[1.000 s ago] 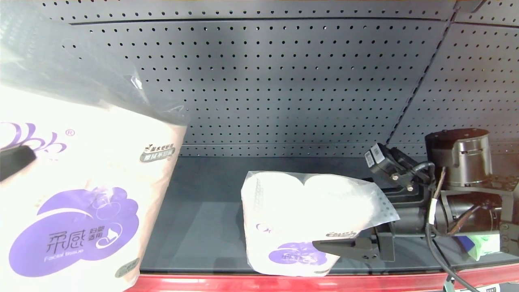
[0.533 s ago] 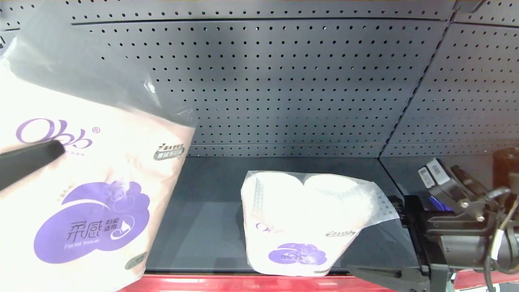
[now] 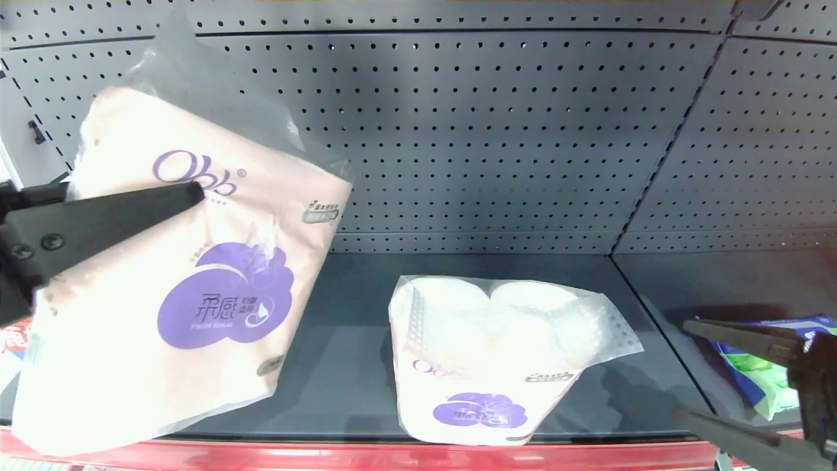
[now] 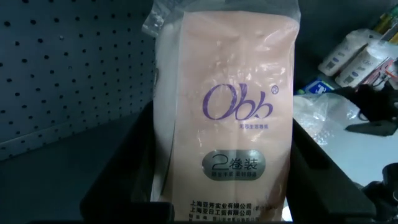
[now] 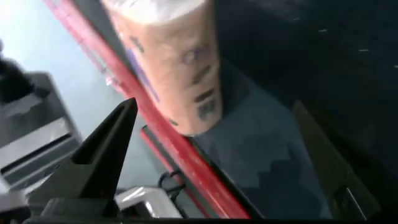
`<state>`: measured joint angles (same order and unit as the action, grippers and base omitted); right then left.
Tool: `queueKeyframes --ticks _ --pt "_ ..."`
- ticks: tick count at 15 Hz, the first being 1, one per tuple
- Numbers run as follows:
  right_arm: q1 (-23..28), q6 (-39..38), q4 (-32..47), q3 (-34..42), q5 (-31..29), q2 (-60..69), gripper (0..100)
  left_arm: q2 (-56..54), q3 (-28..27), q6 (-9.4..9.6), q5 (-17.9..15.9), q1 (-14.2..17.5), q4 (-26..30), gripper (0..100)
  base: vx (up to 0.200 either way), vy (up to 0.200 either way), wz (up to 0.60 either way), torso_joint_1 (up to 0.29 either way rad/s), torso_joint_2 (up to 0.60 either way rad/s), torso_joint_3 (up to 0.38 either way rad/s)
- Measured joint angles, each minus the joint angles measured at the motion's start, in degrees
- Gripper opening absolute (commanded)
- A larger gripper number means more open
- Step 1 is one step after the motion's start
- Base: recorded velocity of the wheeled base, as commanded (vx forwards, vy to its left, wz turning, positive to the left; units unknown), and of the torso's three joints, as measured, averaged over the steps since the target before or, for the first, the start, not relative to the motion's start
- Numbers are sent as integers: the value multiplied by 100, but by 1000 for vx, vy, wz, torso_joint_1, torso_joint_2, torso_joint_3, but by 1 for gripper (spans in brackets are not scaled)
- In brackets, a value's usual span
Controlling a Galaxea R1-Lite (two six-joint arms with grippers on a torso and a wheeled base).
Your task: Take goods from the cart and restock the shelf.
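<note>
My left hand (image 3: 163,203) clamped on tilted tissue pack (image 3: 176,275) over shelf (image 3: 340,366) edge; slick wrap may slip, or corner may knock shelved pack (image 3: 490,353). Right hand (image 3: 683,367) apart, empty.

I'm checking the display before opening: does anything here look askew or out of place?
Nothing spilled or damaged. The held tissue pack hangs tilted in the left tool, above the shelf's left end. The shelved pack stands right at the red front lip, loose wrapper flaring sideways.

A tissue pack (image 3: 484,360) stands on the shelf (image 3: 340,314) at its front; a second pack (image 3: 176,281) (tilted) is left of it, a packet (image 3: 762,376) right
</note>
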<state>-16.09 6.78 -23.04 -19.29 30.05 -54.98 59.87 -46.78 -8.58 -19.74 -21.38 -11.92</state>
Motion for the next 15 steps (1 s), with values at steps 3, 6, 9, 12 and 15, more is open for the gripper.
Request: queueKeyframes --ticks 3,6,9,12,15 --pt "468 -512 13 262 -1054 829 100 311 -22 -1 -2 0 -85 0 0 0 0 0 0 0" --pt "898 -872 262 466 -1470 1436 100 518 -22 0 -13 5 -83 0 0 0 0 0 0 0" --pt "1143 -896 1073 619 -1545 2185 100 663 -11 -6 -7 2 -83 0 0 0 0 0 0 0" --pt "1224 -905 1782 708 -1831 2962 100 722 55 -11 -5 5 -74 0 0 0 0 0 0 0" --pt "1232 -905 2393 818 -1954 3641 100 747 146 -17 -5 5 -74 0 0 0 0 0 0 0"
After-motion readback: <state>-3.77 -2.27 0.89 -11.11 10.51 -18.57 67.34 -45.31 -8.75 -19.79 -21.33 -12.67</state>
